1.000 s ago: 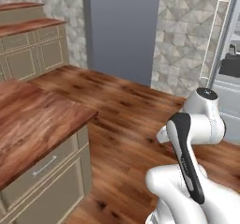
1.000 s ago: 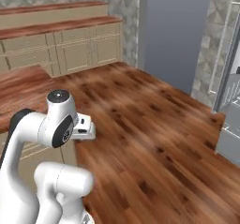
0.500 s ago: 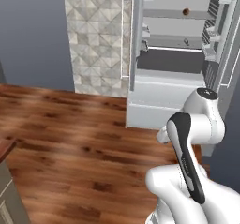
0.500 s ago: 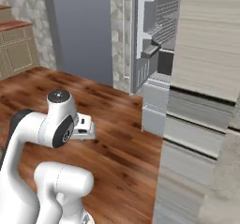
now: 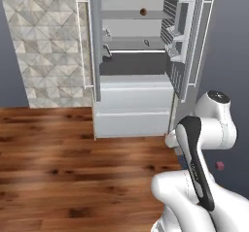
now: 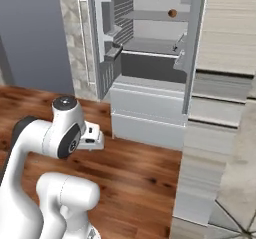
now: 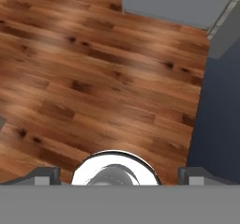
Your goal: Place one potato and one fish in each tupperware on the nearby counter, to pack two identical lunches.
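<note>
Left base view puts me square in front of an open fridge (image 5: 133, 56), both doors swung wide, with one potato (image 5: 143, 12) sitting on an upper shelf at about 12 o'clock from the arm. From the right base view the same potato (image 6: 172, 13) shows as a small, smooth, orange-brown egg-shaped lump, alone on its shelf, near the back wall. A small dark item lies on the shelf below it; it is too small for me to tell whether it is a fish.

By my reading the packing has barely begun: nothing is in hand, and I see no trays or counter from here, so I can't say whether anything is packed.

Hand view looks down at the wooden floor (image 7: 93, 78), with the gripper (image 7: 117, 174) spread wide and empty, fingertips (image 7: 44, 174) far apart. I judge the next job is reaching up to that shelf at 12 o'clock.
</note>
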Controlling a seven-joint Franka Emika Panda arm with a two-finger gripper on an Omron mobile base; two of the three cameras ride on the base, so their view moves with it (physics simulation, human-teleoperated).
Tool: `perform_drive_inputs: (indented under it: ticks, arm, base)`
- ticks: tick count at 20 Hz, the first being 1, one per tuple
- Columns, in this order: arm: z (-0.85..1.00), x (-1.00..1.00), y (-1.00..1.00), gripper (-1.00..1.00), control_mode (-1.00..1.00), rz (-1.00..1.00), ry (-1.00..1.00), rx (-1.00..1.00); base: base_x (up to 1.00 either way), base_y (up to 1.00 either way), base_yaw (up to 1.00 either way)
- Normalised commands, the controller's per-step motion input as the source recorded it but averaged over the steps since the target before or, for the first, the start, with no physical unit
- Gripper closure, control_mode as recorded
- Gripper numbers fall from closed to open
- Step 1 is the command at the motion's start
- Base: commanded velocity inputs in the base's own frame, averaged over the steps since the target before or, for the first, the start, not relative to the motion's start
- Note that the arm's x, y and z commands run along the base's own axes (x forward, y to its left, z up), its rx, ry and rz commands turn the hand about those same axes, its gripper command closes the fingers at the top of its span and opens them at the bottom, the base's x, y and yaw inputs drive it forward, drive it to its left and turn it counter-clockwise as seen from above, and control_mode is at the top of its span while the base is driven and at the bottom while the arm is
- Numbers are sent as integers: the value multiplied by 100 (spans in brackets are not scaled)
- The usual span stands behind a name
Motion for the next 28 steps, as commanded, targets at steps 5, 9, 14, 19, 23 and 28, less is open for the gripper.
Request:
perform_drive_inputs:
  ticks: [5, 9, 14, 19, 23, 28]
  arm:
    - [0, 0, 0, -100, 100, 0, 0, 0]
    - [0, 0, 0, -100, 100, 0, 0, 0]
    - [0, 0, 0, -100, 100, 0, 0, 0]
    - [0, 0, 0, -100, 100, 0, 0, 0]
    - [0, 0, 0, -100, 100, 0, 0, 0]
    - [0, 0, 0, -100, 100, 0, 0, 0]
  base:
    - [95, 31, -6]
    - [100, 8, -5]
    - [67, -28, -8]
    - [58, -10, -5]
    - [50, -10, -5]
    - [52, -13, -5]
